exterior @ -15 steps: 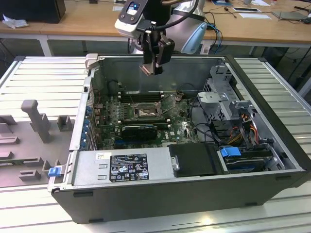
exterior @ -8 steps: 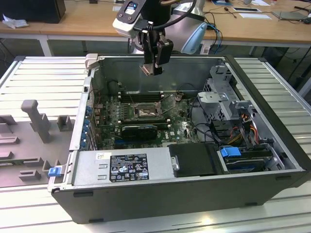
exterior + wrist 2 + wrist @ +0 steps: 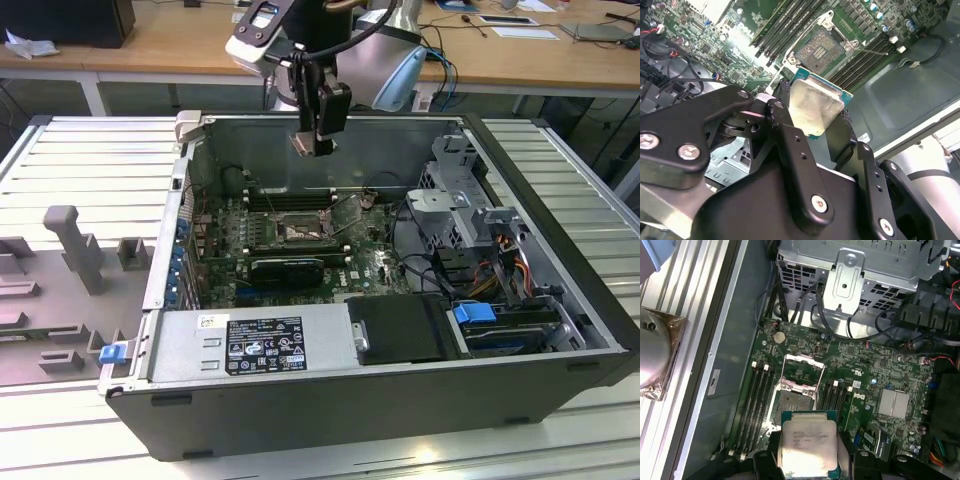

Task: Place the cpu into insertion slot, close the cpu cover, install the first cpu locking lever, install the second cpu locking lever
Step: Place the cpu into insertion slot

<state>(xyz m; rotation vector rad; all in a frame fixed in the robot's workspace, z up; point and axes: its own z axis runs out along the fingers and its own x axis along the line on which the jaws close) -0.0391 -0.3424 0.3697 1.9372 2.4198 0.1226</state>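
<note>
We hold the cpu (image 3: 807, 447) by two opposite edges in the gripper (image 3: 810, 462), which is spread wide to hold it. We judge that the edge grip leaves the underside free to seat on the pins. In the exterior view the gripper (image 3: 312, 140) hangs in the upper middle of the frame, over the open case (image 3: 400, 350) on the table (image 3: 80, 160). It is well above the slot (image 3: 300, 232) near the frame's centre, a height gap that only this view gives. The first wrist view adds alignment: the slot (image 3: 794, 402) lies bare beyond the cpu, with the cover (image 3: 802, 358) apparently swung open, presumably to admit the chip. The second wrist view shows the fingers (image 3: 782, 117) bearing on the chip's edges.
</note>
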